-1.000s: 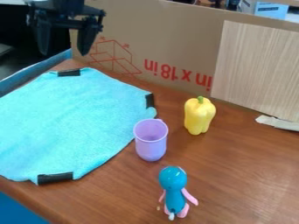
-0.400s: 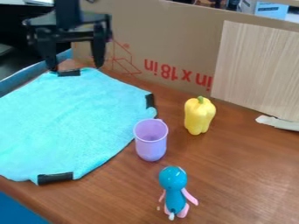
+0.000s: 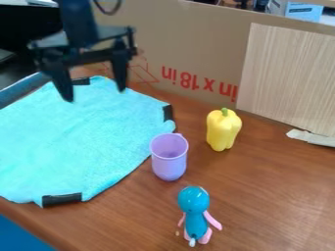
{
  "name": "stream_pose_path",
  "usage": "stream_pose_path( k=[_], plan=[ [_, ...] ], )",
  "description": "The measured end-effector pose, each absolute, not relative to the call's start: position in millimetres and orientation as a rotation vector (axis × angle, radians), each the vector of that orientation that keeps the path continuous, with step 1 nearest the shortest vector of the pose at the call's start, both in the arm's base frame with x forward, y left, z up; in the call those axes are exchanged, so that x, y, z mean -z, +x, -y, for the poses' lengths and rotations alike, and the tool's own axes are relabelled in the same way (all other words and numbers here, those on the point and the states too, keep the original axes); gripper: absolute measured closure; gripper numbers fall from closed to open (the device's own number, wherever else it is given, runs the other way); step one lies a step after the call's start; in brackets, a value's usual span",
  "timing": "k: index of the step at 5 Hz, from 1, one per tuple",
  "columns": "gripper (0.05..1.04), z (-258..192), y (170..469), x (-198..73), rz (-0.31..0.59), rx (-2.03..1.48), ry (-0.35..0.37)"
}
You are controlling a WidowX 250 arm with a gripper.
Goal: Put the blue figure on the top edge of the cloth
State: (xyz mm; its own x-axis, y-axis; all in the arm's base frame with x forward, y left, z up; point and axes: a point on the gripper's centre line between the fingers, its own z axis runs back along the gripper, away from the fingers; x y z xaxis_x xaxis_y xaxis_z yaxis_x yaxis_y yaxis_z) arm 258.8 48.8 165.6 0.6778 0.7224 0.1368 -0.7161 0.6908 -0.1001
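Over the upper part of the cloth, at the upper left, the gripper [image 3: 95,95] hangs open, its two fingers well apart with nothing between them. Below it, the light blue cloth [image 3: 78,142] lies spread on the left side of the table, with black tape at its edges. The blue figure [image 3: 195,211], which has pink arms and feet, is on the bare wood near the front edge, lower right of the cloth and far from the gripper.
A purple cup [image 3: 169,159] stands at the cloth's right edge, between gripper and figure. Right of it is a yellow pepper [image 3: 223,130]. A cardboard wall [image 3: 190,49] with a wooden panel [image 3: 288,78] runs along the back of the brown table [image 3: 275,196].
From the upper left, the gripper has come down and slightly right, over the cloth's upper part. Cloth, figure, cup and pepper have stayed in place.
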Motion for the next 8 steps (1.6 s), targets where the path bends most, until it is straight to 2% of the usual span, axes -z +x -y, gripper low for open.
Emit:
stream_pose_path(
  k=[1, 3, 4, 5, 6, 8],
  plan=[
    [0.083, -13.6, 248.3, -150.0, 0.122, -0.787, -0.020],
    [0.083, 41.0, 235.0, -127.9, 0.157, -0.736, 0.090],
    [0.083, 63.3, 232.0, -114.1, 0.206, -0.701, 0.119],
    [0.083, 69.0, 233.6, -99.7, 0.216, -0.696, 0.135],
    [0.083, 77.5, 236.3, -90.5, 0.235, -0.684, 0.116],
    [0.083, 79.4, 238.5, -89.0, 0.199, -0.706, 0.090]
  ],
)
